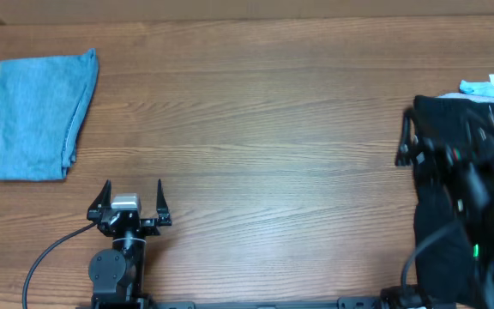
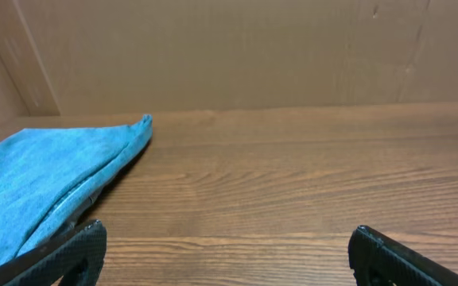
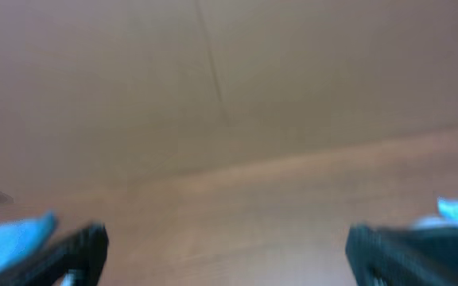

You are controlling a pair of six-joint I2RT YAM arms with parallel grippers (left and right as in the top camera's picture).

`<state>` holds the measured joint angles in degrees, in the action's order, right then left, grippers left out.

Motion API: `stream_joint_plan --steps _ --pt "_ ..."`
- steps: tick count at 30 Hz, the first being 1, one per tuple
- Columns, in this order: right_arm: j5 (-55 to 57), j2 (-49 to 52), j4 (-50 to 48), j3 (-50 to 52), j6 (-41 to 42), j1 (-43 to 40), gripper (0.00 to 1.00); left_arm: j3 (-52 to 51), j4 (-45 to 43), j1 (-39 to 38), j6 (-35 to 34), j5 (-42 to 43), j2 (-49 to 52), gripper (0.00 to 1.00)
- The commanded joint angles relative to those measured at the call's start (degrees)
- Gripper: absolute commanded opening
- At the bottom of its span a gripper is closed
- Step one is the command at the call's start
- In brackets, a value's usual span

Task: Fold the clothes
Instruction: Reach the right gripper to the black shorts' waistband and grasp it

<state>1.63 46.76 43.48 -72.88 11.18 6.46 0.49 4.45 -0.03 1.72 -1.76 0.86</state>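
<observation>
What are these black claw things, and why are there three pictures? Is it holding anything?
They are robot arms at a wooden table. One picture looks down from above; the other two come from small cameras on each wrist. The left hand is open and empty. The right hand is open too, with nothing between its fingers; its picture is blurry. A folded blue cloth lies at the far left. At the right edge there is dark cloth under the right arm, and a light-blue piece.
</observation>
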Motion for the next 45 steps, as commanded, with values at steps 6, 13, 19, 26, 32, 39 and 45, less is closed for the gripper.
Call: stream_joint_plan --steps 6,13,19,26,32,39,45 --pt "12.4 43.8 20.9 -32.7 -7.1 -5.6 1.0 -0.2 -0.2 -0.4 0.9 0.5 -0.6 1.0" --pt "10.9 58.2 21.4 -33.9 -7.1 -13.1 0.98 -0.2 -0.2 -0.4 0.9 0.5 -0.6 1.0" --pt "7.3 68.3 21.4 -33.9 -7.9 -16.2 0.84 -0.2 -0.2 -0.4 0.9 0.5 -0.6 1.0" --pt "11.0 77.5 14.9 -33.9 -11.5 -16.8 0.82 -0.2 -0.2 -0.4 0.9 0.5 -0.6 1.0" --pt "12.1 77.7 9.6 -32.2 -11.6 -18.3 0.78 -0.2 -0.2 -0.4 0.9 0.5 -0.6 1.0" --pt "11.7 77.7 0.1 -22.1 -11.6 -18.8 0.72 -0.2 -0.2 -0.4 0.9 0.5 -0.6 1.0" --pt "11.8 77.7 -6.2 -16.3 -11.6 -18.9 0.7 -0.2 -0.2 -0.4 0.9 0.5 -0.6 1.0"
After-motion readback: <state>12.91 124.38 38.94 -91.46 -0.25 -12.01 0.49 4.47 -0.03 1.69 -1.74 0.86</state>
